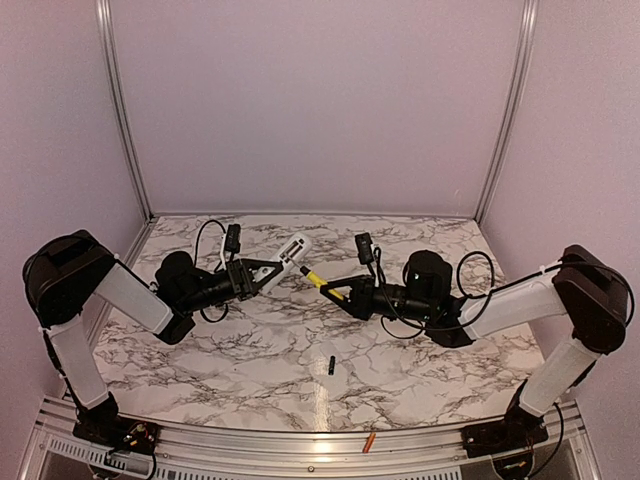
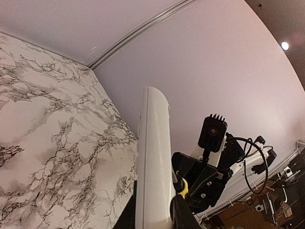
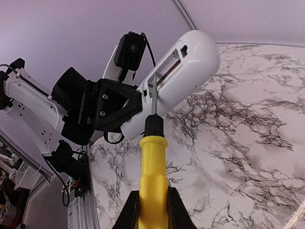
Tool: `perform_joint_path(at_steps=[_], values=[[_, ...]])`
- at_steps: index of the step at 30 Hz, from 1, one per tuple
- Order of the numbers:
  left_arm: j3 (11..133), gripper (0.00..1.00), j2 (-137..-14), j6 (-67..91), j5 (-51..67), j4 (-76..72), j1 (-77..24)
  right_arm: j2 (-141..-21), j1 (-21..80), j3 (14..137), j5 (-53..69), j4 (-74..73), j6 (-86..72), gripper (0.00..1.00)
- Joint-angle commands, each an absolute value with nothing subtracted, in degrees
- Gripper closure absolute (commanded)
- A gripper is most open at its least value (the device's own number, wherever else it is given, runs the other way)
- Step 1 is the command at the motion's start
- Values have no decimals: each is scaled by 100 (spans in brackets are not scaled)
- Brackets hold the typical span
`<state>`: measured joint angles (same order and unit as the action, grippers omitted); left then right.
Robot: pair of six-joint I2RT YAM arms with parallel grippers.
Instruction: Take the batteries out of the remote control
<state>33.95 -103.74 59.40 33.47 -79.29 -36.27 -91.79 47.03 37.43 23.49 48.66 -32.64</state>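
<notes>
The white-and-grey marble-patterned table (image 1: pixel 250 350) carries very little. Both black-and-white arms reach in over its middle and meet above it, well off the surface.

The left gripper (image 1: pixel 270 268) is pressed shut on the lower end of the small white oblong plastic remote control (image 3: pixel 183 67). It holds the handset raised and tilted so that the back, with its long open battery slot (image 3: pixel 164 71), faces the other arm. That pose seems meant to give the tool a clear line in.

The right gripper (image 3: pixel 152 210) is pinched tight on the handle of the yellow-handled screwdriver (image 3: pixel 153 162). The thin steel blade points straight at the slot, its tip at or just inside the slot's edge. I judge it serves as a pry, since fingers this broad could not enter so narrow a recess.

The dark slim cylindrical battery (image 1: pixel 329 363) lies alone on the marble near the front, well apart from both grippers. The orange-red slim battery (image 1: pixel 369 441) lies on the aluminium rail (image 1: pixel 250 440) at the near edge, off the marble.

With two cells lying out, the unloading looks close to finished. A reddish strip shows inside the slot in the right wrist view. It may be a contact or a label, and the view is too poor to say whether a cell sits there.
</notes>
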Motion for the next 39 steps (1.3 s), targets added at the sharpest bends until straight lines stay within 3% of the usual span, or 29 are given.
perform_joint_path(at_steps=[1,23,39], values=[[3438,100,-10351,5536,4440,-7661,-4054,-9120,4719,4204,2139,4776,-3157,100],[3306,100,-9317,3796,2498,-5111,-4043,-8223,5473,4544,1012,3004,-2379,100],[2832,100,-8684,3426,1331,-4696,-4043,-7747,5716,4424,329,2337,-2078,100]])
